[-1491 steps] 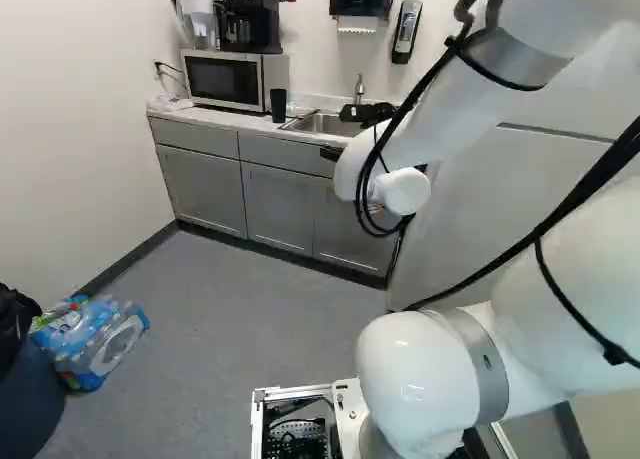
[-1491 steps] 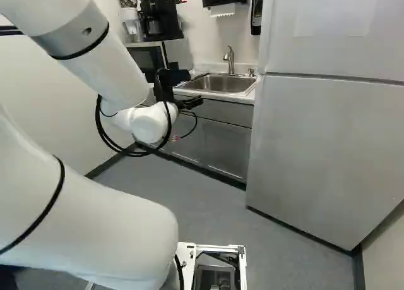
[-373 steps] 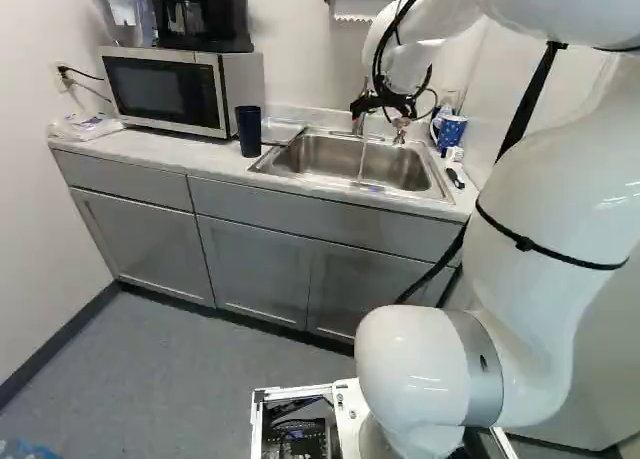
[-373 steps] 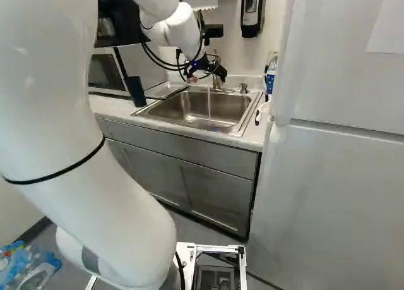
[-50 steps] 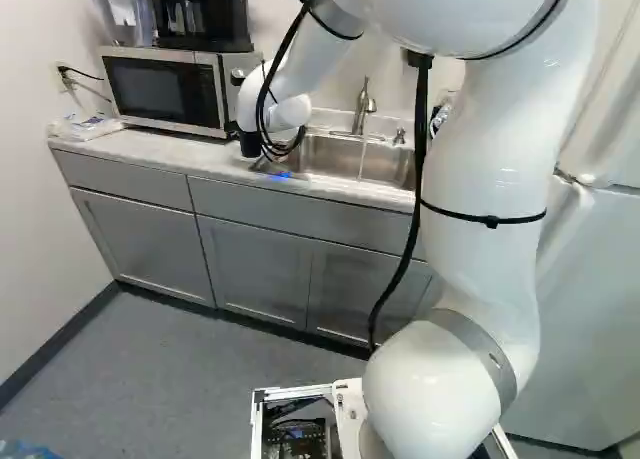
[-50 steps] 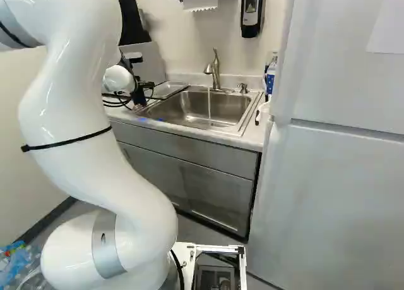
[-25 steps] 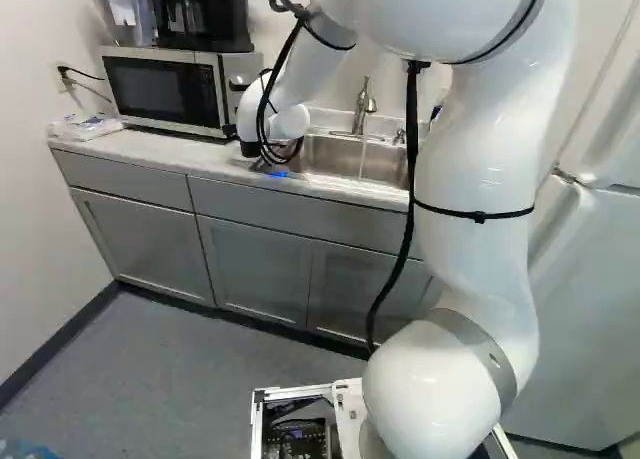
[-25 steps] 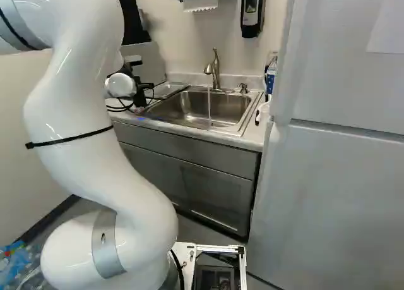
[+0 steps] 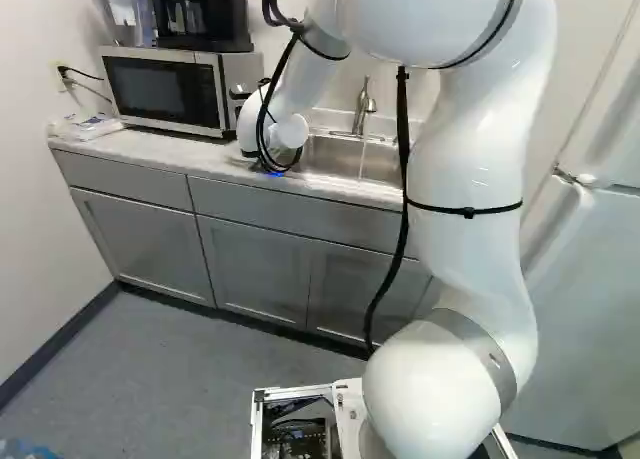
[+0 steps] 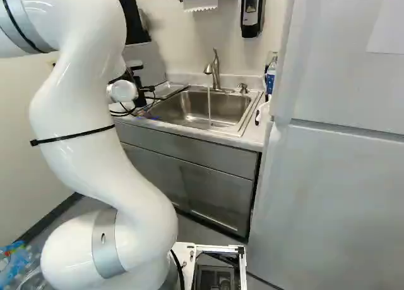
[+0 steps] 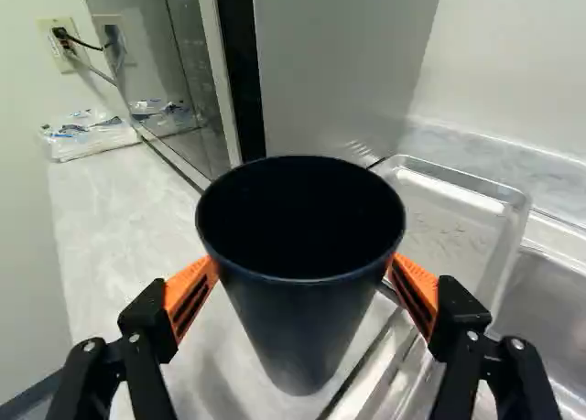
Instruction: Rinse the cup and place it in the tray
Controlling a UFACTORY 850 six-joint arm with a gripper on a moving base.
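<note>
In the right base view my gripper (image 10: 140, 100) is low over the counter, left of the sink. The wrist view shows the gripper (image 11: 304, 278) open, its orange pads on opposite sides of the dark cup (image 11: 298, 338), just below the rim. The cup stands upright on the counter, mouth up and dark inside; parts of the fingertips are hidden behind it. I see no firm squeeze on it. A clear shallow tray (image 11: 449, 177) lies beside the cup, at the sink's edge. Water runs from the faucet (image 10: 215, 69) into the sink (image 10: 202, 113).
The microwave (image 9: 165, 91) stands close behind the cup, and a plastic-wrapped pack (image 9: 85, 127) lies farther along the counter (image 9: 180, 151). A soap pump (image 10: 243, 88) and a blue-and-white item (image 10: 270, 78) are beyond the sink. The refrigerator (image 10: 334, 189) flanks the counter.
The base has driven up to the counter since the oldest frames. The arm has swung from the faucet, where water was running, to the cup; over the last second it shifted only slightly.
</note>
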